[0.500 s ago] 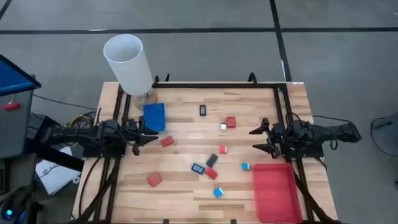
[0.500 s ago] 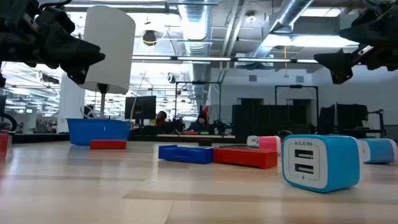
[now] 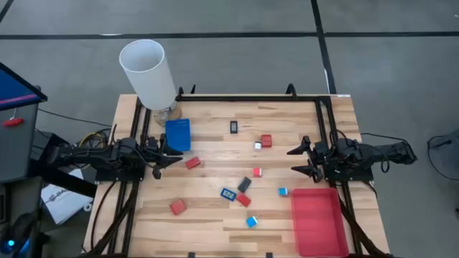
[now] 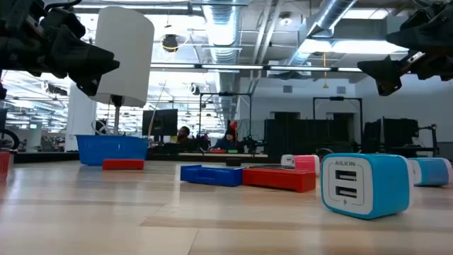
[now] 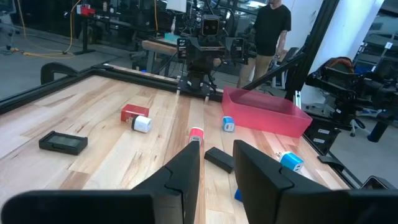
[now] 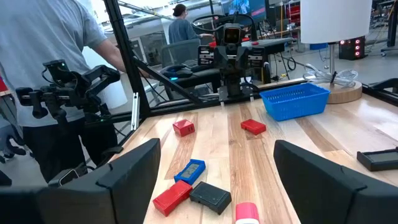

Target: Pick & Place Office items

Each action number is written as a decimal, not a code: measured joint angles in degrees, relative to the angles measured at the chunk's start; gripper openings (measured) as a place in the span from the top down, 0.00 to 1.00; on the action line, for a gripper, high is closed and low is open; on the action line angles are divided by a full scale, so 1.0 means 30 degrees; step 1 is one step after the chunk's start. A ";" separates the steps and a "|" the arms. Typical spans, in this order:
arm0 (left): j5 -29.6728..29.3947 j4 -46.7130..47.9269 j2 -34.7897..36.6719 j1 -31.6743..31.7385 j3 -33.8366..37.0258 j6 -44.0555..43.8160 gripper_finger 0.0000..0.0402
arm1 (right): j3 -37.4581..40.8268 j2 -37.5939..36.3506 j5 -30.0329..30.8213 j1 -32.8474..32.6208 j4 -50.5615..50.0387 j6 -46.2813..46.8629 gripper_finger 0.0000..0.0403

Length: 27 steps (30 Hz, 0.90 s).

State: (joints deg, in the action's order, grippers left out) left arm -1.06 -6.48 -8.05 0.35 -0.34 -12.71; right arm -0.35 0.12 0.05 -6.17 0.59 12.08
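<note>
**Sorting not yet begun: every piece lies loose on the table**

At nine o'clock the left gripper (image 3: 159, 162) hangs above the wood with its fingers nearly together and nothing between them. Just past its tip, the blue bin (image 3: 178, 134) at about eleven o'clock appears to hold nothing, though its floor is hard to read from above.

Moving across, the office items sit scattered on bare boards: a red block (image 3: 178, 207) at seven o'clock, another red piece (image 3: 192, 163) near the left gripper, a black piece (image 3: 234, 127) at twelve, a red block (image 3: 266, 140) with a small white piece (image 3: 257, 145) beside it, a cluster at the centre (a blue flat piece (image 3: 229, 193), a black block (image 3: 244, 184), a red one (image 3: 244, 200)), and a light blue charger (image 3: 252, 222) at six.

At five o'clock the red tray (image 3: 315, 223) shows only its own floor. At three o'clock the right gripper (image 3: 304, 161) waits with fingers spread wide, carrying nothing.

As I judge it, nothing has been placed; the whole dozen or so remains.
</note>
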 joint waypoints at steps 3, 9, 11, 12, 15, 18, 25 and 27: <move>0.0000 0.0000 0.0004 0.0002 -0.0003 0.0000 0.77 | 0.0001 0.0000 -0.0003 0.0000 -0.0005 0.0000 0.24; 0.0000 0.0000 0.0000 -0.0002 0.0000 0.0000 0.77 | -0.0005 -0.0002 -0.0003 0.0000 -0.0003 0.0000 0.24; 0.0000 0.0000 0.0006 -0.0003 -0.0004 0.0000 0.77 | -0.0002 -0.0005 -0.0004 0.0000 -0.0001 0.0000 0.24; 0.0000 0.0000 0.0003 -0.0001 0.0000 0.0000 0.77 | -0.0001 -0.0003 -0.0001 0.0000 0.0000 0.0000 0.24; 0.0000 0.0000 0.0000 0.0003 -0.0007 0.0000 0.77 | 0.0002 0.0000 -0.0005 0.0000 -0.0004 0.0000 0.24; 0.0000 0.0000 0.0000 -0.0003 0.0000 0.0000 0.77 | 0.0001 -0.0004 -0.0004 0.0000 0.0000 0.0000 0.24; 0.0000 0.0000 0.0007 -0.0005 -0.0007 0.0000 0.77 | 0.0002 0.0000 0.0002 0.0000 -0.0005 -0.0007 0.24; 0.0000 0.0000 0.0006 -0.0002 -0.0006 0.0000 0.77 | -0.0003 -0.0007 0.0293 0.0193 0.0051 -0.1740 0.24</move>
State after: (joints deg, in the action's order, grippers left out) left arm -1.06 -6.48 -8.04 0.35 -0.36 -12.71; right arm -0.35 0.10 0.93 -5.60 0.75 6.85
